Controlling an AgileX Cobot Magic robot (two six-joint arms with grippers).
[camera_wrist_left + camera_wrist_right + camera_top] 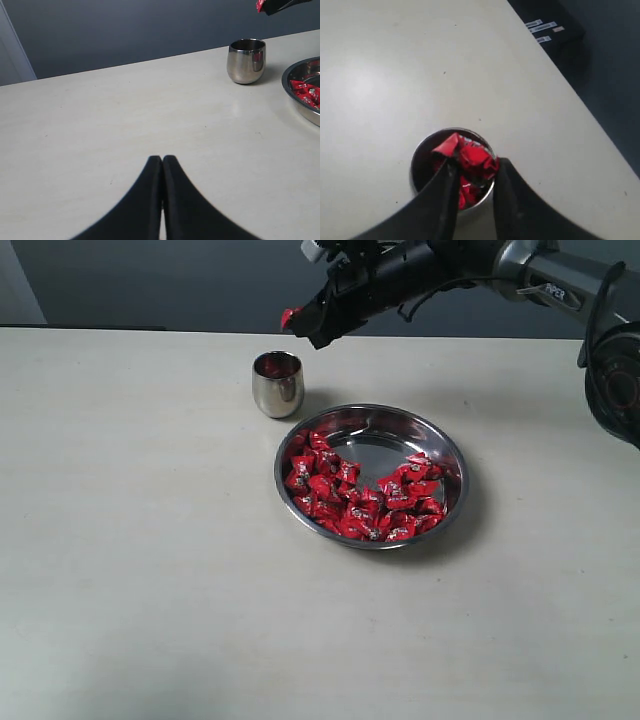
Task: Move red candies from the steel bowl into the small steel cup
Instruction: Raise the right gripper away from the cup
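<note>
Jaws of my right gripper (476, 169) pinch one red candy (470, 156), high over the small steel cup (277, 385).
The candy lies sideways, its long way going from one finger to the other, and one crinkly end pokes out past a finger. Right under the jaws I see the cup's mouth, with red inside it. The steel bowl (385, 445) with the other red candies (350, 502) sits lower down and off to one side of the jaws, just beside the cup. I think the drop could miss: the mouth is small and the jaws are high, so the candy could hit the rim and bounce onto the table (150, 560). The wrapper might also stick to a finger. My left gripper (162, 161) is pressed shut on nothing, well away from all this.
</note>
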